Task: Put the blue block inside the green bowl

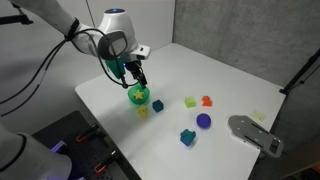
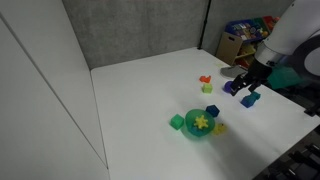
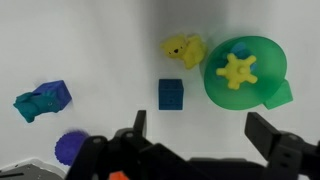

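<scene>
The blue block (image 3: 171,94) sits on the white bench (image 1: 230,70), a small gap away from the left side of the green bowl (image 3: 243,70) in the wrist view, and not inside it. In an exterior view the same block (image 2: 211,111) lies just beyond the bowl's (image 2: 202,123) far rim. A yellow star-shaped piece (image 3: 238,70) rests in the bowl. A yellow toy (image 3: 183,50) lies beside the rim and a green block (image 3: 281,95) touches it. Further left are a teal-blue block (image 3: 42,100) and a purple ball (image 3: 70,147). The gripper (image 3: 198,118) hangs above the bench, its jaws spread wide and empty, with the blue block showing between them.
</scene>
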Tool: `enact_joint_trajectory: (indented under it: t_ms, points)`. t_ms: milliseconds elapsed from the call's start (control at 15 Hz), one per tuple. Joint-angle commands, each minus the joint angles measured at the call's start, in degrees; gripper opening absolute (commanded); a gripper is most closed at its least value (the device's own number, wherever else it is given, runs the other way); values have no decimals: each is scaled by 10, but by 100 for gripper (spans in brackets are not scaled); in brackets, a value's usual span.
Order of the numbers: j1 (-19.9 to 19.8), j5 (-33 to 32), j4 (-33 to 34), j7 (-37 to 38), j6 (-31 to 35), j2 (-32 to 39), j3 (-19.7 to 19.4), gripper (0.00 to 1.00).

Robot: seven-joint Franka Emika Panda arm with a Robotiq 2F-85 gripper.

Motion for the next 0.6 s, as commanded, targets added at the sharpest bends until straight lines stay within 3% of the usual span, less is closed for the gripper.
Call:
enact_joint_trajectory:
  t_ms: [0,533]
  points:
    - [0,-33,24,30,0,32,-25,100]
    - [31,-142,88,170,-89,77,-55,100]
